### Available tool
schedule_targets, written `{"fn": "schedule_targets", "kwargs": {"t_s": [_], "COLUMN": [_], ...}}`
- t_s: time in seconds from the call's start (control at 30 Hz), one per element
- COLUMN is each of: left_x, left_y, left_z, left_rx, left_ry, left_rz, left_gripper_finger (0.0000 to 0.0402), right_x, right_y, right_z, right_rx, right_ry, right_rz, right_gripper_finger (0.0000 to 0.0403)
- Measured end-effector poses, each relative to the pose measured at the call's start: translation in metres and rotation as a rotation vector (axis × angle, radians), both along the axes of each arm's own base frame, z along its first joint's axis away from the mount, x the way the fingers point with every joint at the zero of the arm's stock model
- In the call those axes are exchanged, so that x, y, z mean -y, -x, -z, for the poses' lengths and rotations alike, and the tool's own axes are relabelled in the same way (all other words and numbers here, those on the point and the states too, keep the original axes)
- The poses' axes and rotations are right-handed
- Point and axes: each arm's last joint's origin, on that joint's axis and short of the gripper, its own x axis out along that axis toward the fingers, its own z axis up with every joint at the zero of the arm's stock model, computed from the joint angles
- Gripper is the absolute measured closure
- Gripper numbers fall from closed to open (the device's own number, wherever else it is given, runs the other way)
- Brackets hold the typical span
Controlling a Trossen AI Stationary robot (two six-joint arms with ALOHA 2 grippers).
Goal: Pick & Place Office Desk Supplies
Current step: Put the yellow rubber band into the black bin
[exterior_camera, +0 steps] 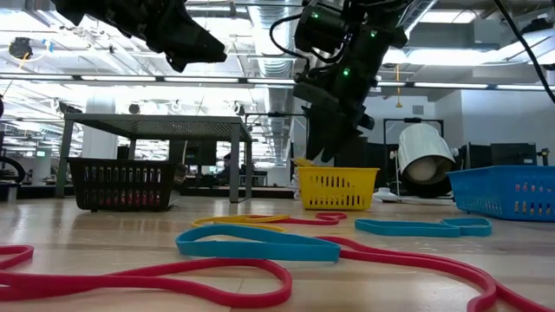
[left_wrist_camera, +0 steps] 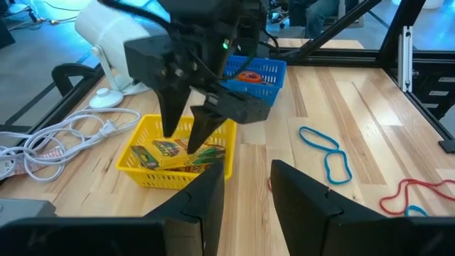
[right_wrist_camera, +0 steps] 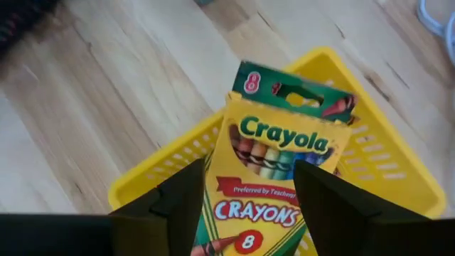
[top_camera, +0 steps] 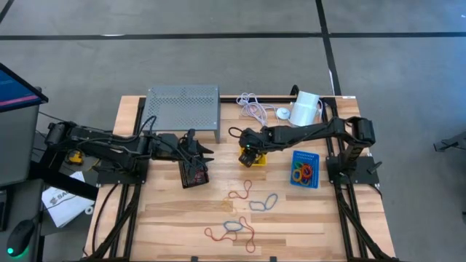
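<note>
My right gripper hangs open over the yellow bin, pointing steeply down. A yellow-green crayon box lies slanted in the bin, its top end at the rim, between my spread fingers. Another crayon box lies beside it. My left gripper waits open above the black bin, nothing between its fingers. The blue bin holds coloured rubber bands. More rubber-band loops lie on the near half of the table.
A grey perforated stand fills the far left of the table. A white cable and a white cylinder lie at the far edge. Loose red and blue bands spread near the front edge.
</note>
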Motion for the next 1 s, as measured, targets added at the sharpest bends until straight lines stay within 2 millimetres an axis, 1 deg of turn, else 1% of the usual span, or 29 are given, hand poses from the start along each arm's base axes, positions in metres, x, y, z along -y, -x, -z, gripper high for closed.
{"fn": "schedule_targets", "kwargs": {"t_s": [0.17,0.27,0.33,0.4,0.5,0.57,0.67,0.73,0.83,0.93,1.0], "left_x": [0.000,0.000,0.000,0.000,0.000,0.000,0.001,0.002,0.004,0.006,0.006], "left_y": [0.000,0.000,0.000,0.000,0.000,0.001,0.003,0.002,0.002,0.004,0.002], "left_z": [0.000,0.000,0.000,0.000,-0.003,-0.008,-0.011,-0.013,-0.013,-0.010,-0.010], "left_rx": [-0.002,-0.002,-0.003,-0.002,0.028,0.066,0.082,0.103,0.169,0.266,0.292], "left_ry": [0.001,0.007,0.007,0.007,0.009,0.006,0.014,0.026,0.043,0.057,0.078], "left_rz": [-0.001,-0.003,-0.003,-0.003,0.002,0.010,0.039,0.076,0.136,0.194,0.191], "left_gripper_finger": [0.0291,0.0291,0.0291,0.0291,0.0291,0.0291,0.0291,0.0291,0.0291,0.0291,0.0291], "right_x": [0.000,-0.002,-0.005,-0.010,-0.020,-0.027,-0.033,-0.037,-0.044,-0.053,-0.058], "right_y": [-0.004,-0.003,0.004,0.007,0.021,0.034,0.061,0.084,0.118,0.150,0.166], "right_z": [-0.016,-0.033,-0.043,-0.056,-0.081,-0.099,-0.121,-0.128,-0.127,-0.116,-0.106], "right_rx": [-0.010,-0.006,-0.028,0.018,0.087,0.130,0.214,0.253,0.334,0.448,0.544], "right_ry": [0.019,0.029,0.018,-0.008,-0.050,-0.049,-0.048,-0.055,-0.076,-0.122,-0.162], "right_rz": [-0.040,-0.068,-0.097,-0.137,-0.191,-0.213,-0.227,-0.220,-0.204,-0.201,-0.211], "right_gripper_finger": [0.0202,0.0204,0.0204,0.0204,0.0205,0.0204,0.0205,0.0206,0.0211,0.0215,0.0218]}}
